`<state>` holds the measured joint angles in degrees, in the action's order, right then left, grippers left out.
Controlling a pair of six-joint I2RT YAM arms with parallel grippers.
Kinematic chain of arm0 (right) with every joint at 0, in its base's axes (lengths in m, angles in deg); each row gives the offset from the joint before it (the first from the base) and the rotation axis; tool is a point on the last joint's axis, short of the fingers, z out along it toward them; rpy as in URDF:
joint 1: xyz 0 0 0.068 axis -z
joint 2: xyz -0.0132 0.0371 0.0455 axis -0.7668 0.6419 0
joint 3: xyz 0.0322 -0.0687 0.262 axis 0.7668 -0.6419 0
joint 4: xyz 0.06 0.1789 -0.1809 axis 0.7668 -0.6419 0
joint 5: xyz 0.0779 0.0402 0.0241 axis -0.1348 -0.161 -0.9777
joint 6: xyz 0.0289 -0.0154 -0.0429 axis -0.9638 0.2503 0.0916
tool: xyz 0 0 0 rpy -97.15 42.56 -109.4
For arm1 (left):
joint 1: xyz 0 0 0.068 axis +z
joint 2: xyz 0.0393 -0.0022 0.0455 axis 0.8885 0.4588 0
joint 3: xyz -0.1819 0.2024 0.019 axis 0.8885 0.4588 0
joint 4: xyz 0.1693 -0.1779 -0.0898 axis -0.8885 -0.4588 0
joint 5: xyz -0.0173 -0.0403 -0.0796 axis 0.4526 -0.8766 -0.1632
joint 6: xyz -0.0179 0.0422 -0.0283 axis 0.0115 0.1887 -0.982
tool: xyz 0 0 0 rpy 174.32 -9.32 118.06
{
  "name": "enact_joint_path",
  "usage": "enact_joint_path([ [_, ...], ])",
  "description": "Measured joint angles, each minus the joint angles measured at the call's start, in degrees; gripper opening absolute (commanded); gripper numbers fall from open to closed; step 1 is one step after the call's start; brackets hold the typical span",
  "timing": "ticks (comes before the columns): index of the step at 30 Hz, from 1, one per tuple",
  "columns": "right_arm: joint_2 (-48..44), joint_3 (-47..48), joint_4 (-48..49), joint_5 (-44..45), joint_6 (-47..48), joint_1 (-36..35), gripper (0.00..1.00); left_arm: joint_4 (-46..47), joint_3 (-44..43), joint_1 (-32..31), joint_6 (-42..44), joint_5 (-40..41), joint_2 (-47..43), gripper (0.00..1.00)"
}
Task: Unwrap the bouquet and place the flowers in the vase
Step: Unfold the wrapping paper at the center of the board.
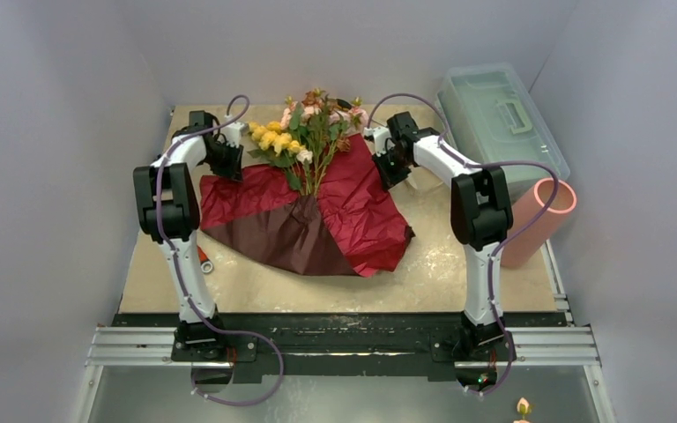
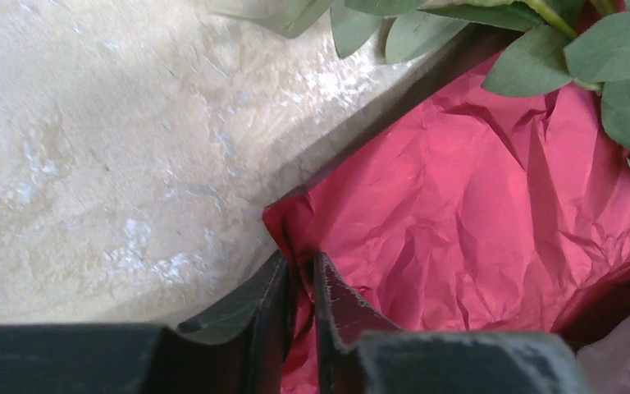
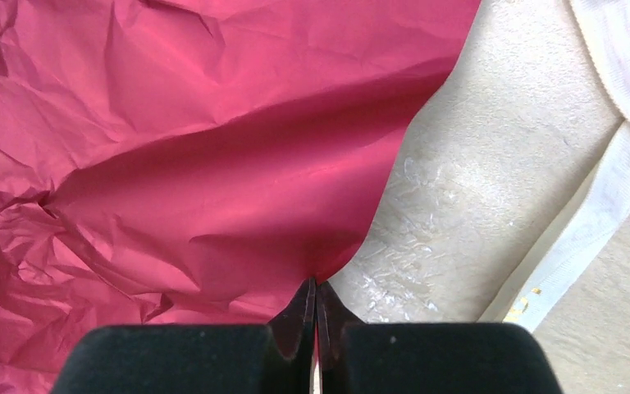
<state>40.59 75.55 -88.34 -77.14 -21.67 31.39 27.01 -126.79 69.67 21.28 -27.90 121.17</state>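
The dark red paper (image 1: pixel 353 207) lies open on the counter (image 1: pixel 458 264), with the flowers (image 1: pixel 304 132) on its far half. Your left end effector (image 2: pixel 302 267) and right end effector (image 3: pixel 316 287) each pinch its edge. 0 flowers are in the vase (image 1: pixel 542 220), at far right.

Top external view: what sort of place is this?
Probably an enclosed robot test booth: plain grey walls box in the table, and the left arm and right arm are bolted to an aluminium rail.

Left arm (image 1: pixel 176 203), right arm (image 1: pixel 480 207): both reached forward, elbows raised. Left hand (image 2: pixel 302 271): apparently pinching red paper (image 2: pixel 476 213) corner. Right hand (image 3: pixel 316 287): clamped tight on red paper edge.
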Motion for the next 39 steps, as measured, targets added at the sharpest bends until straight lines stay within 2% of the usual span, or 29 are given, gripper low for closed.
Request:
enact_joint_path([
  [2,0.48,0.00,0.44,0.02,-0.20,0.00,0.00,0.46,-0.87,0.00,-0.85,0.39,0.68,0.00],
  [12,2.93,0.37,4.15,1.73,-0.46,1.14,0.00,1.97,-8.33,-1.05,-6.05,1.53,5.77,0.00],
  [25,7.72,7.28,7.15,4.52,-0.70,3.37,0.00,4.61,-15.82,-2.45,-9.55,3.65,10.80,0.00],
  [27,7.72,7.41,6.97,4.50,-0.68,3.45,0.00,4.66,-17.49,-2.56,-9.53,3.93,11.78,0.16],
  [29,7.72,7.93,6.03,4.22,-0.52,3.45,0.04,4.50,-18.03,-2.58,-9.18,3.96,12.02,0.38],
  [31,7.43,8.20,5.09,3.34,-0.24,3.54,0.19,4.17,-18.10,-2.56,-8.50,3.78,11.93,0.55],
  [34,5.27,6.84,3.98,1.90,0.35,3.69,0.47,3.06,-16.92,-2.56,-7.04,3.67,10.51,0.71],
  [37,0.24,4.35,1.88,0.52,1.22,3.76,0.64,1.11,-13.27,-2.49,-5.11,3.52,7.04,0.86],
  [39,-3.69,3.56,0.90,-0.09,1.92,3.76,0.70,0.00,-10.34,-2.49,-3.61,3.13,3.43,0.93],
])
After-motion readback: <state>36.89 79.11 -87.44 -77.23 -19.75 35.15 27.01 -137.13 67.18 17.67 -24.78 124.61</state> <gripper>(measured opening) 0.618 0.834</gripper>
